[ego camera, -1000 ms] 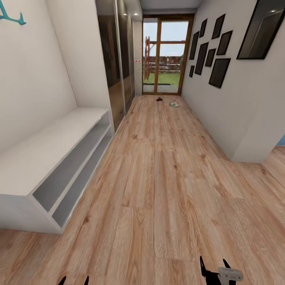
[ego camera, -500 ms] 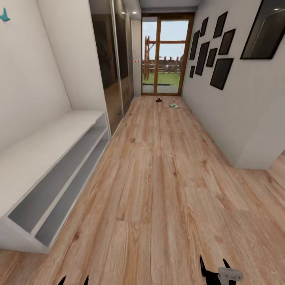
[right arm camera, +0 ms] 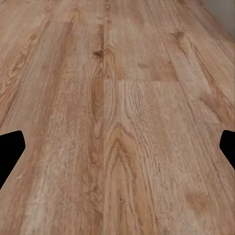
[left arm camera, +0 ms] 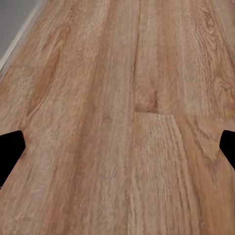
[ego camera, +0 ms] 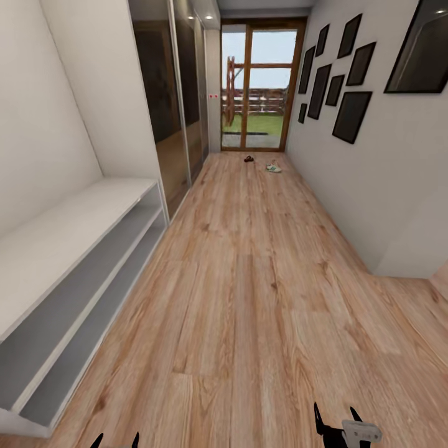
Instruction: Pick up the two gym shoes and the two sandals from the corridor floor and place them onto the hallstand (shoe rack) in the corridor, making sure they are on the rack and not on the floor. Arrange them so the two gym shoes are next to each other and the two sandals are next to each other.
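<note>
Lying well beyond both wide, empty jaws: gym shoe (ego camera: 273, 167) and seemingly a sandal (ego camera: 249, 158), far down corridor floor (ego camera: 249, 298).

A glass door (ego camera: 260, 84) with a wooden frame is standing at the far end of the corridor, showing grass and a fence outside. Dark picture frames (ego camera: 351, 116) are hanging on the right wall. Tall mirrored wardrobe doors (ego camera: 168, 106) are lining the left wall, with ceiling spotlights (ego camera: 207, 17) shining above.
</note>
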Controlling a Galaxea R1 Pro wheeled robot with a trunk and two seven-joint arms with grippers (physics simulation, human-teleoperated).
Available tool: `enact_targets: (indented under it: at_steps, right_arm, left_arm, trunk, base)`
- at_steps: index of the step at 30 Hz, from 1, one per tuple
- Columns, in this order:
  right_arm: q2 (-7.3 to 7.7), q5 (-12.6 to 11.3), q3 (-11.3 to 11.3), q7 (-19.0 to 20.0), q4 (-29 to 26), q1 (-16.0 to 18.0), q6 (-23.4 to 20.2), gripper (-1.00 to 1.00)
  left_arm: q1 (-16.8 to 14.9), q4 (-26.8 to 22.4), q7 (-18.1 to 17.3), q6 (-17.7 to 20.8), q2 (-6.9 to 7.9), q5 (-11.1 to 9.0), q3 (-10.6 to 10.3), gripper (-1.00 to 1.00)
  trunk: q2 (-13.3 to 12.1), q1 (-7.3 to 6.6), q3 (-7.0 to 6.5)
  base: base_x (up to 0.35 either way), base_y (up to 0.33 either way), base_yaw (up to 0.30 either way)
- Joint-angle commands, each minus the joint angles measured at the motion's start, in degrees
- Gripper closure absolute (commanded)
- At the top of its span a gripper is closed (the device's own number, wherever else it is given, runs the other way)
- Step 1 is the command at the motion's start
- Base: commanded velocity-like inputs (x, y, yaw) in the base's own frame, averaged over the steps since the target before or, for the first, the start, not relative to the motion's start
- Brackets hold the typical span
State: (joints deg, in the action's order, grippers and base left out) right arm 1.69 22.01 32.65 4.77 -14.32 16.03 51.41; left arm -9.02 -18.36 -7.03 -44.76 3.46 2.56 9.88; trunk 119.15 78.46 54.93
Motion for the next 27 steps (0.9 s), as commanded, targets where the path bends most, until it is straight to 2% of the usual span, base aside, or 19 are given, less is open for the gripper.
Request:
enact_targets:
  at_steps: [1,27]
  right_arm:
    - [-0.01,0.14,0.49,0.5,0.05,0.05,0.19,-1.0]
    - [-0.02,0.14,0.49,0.5,0.07,0.05,0.19,-1.0]
  left_arm:
    - [-0.04,0.02,-0.44,-0.15,-0.03,0.26,0.49,-1.0]
    - [-0.04,-0.02,-0.44,-0.15,-0.03,0.26,0.49,-1.0]
  trunk:
    - [0.02,0.03,0.05]
    - [0.02,0.03,0.05]
  base:
    - [0.339,-0.093,0.0]
    - [0.339,-0.093,0.0]
